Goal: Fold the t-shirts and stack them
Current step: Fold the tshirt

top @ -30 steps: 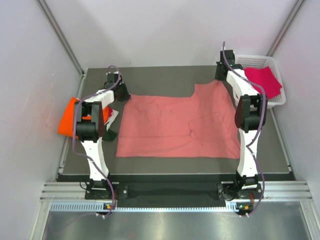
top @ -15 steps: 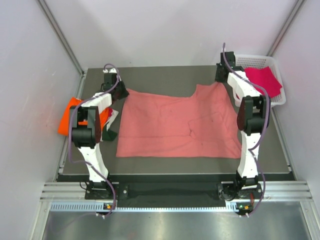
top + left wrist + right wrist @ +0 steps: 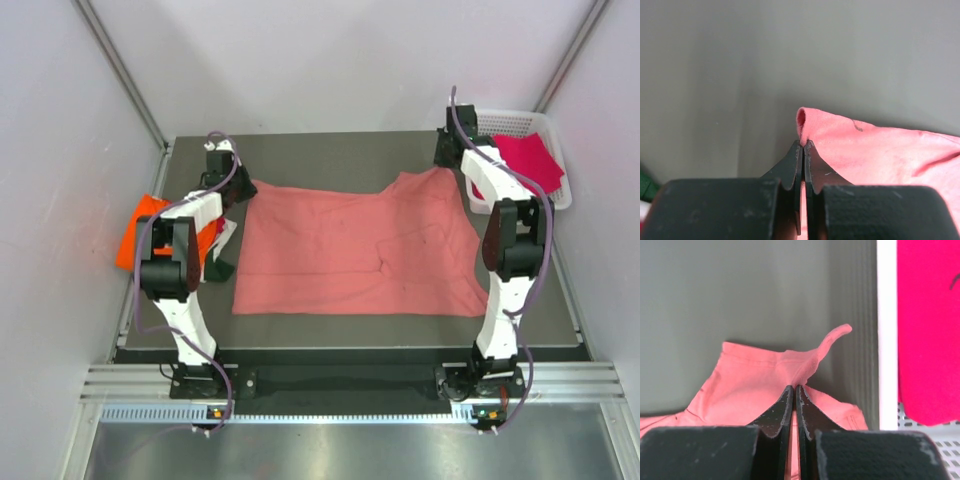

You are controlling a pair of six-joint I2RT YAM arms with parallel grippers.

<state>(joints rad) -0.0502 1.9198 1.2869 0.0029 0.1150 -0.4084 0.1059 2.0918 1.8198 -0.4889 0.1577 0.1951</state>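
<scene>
Salmon-pink t-shirt (image 3: 355, 250) lay spread across the dark table (image 3: 320, 150), its near hem running straight and close to the arms' bases, and we saw a few shallow creases near its middle. At the table's left edge, beside the left arm, an orange t-shirt (image 3: 135, 235) lay bunched and hung partly over the rim. Farther back, we found the left gripper (image 3: 803, 145) pinched together on the pink shirt's far left corner, a small fold of cloth poking out past its fingertips. The right gripper (image 3: 794, 388) was clamped on the far right corner, with a tongue of fabric standing out beyond its tips. Just to the right of it, at the table's far right corner, sat the white mesh basket (image 3: 505, 122), and the magenta t-shirt (image 3: 530, 160) lay inside it.
</scene>
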